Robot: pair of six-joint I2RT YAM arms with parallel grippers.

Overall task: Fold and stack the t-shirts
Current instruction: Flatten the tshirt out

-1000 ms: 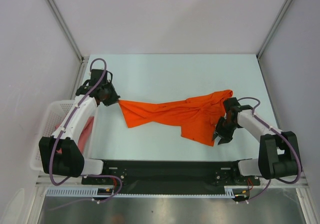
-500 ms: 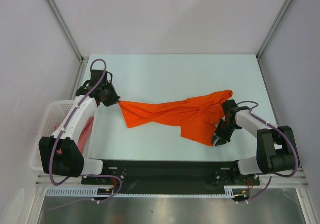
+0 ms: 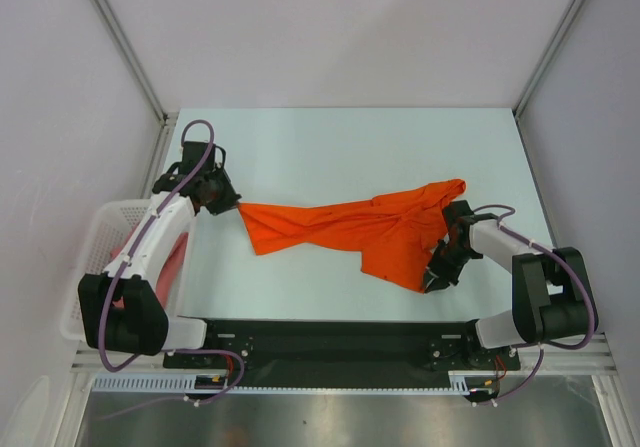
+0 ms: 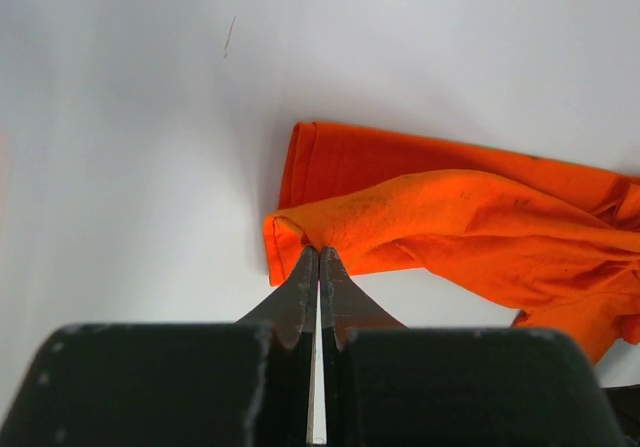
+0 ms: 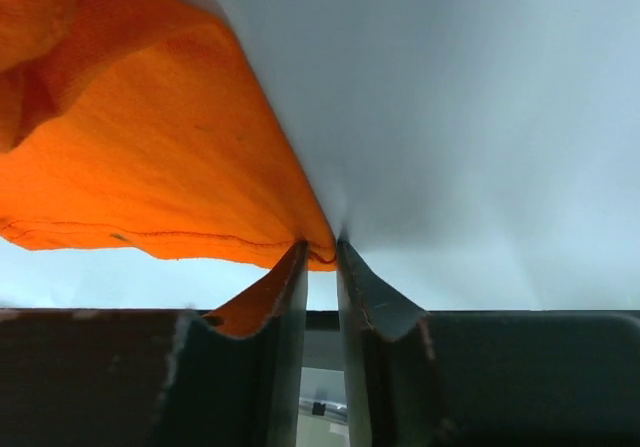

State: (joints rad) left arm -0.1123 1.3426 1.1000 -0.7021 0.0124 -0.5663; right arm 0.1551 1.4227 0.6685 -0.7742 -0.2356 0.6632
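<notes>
Right arm has tucked its elbow in and the right gripper (image 3: 434, 279) has slid down toward the near corner of the orange t-shirt (image 3: 340, 227). Left arm and the cloth have barely changed.

Location: the orange t-shirt lies on the table (image 3: 350, 152), pulled into a twisted band between the two grippers, bunched and wider at the right end. The pink t-shirt (image 3: 172, 262) sits in the lattice basket (image 3: 85, 257) by the left arm, untouched.

Fingers:
- left gripper (image 4: 318, 257): clamped tight on a rolled fold at the shirt's left end, no gap between the tips.
- right gripper (image 5: 320, 252): nearly together, with the stitched hem corner nipped between the tips. The bite looks thin, only the very corner.

Handling (my read): light, limp knit with no stiffness. It will sag and twist wherever it isn't tensioned, and it drags on the table rather than sliding clean. Not fragile. Hold it at hem corners or shoulder seams, where doubled fabric gives the fingers more to bite on. A single-layer pinch could slip out under pull, so I'd seat the right grip deeper before lifting.

Views:
- top external gives the whole layout, the twist and the basket, but the left fingertips are mostly hidden under the gripper body.
- left wrist shows the fold in the tips and a few dark specks on the cloth.
- right wrist shows the hem stitching and how little cloth is caught.
</notes>
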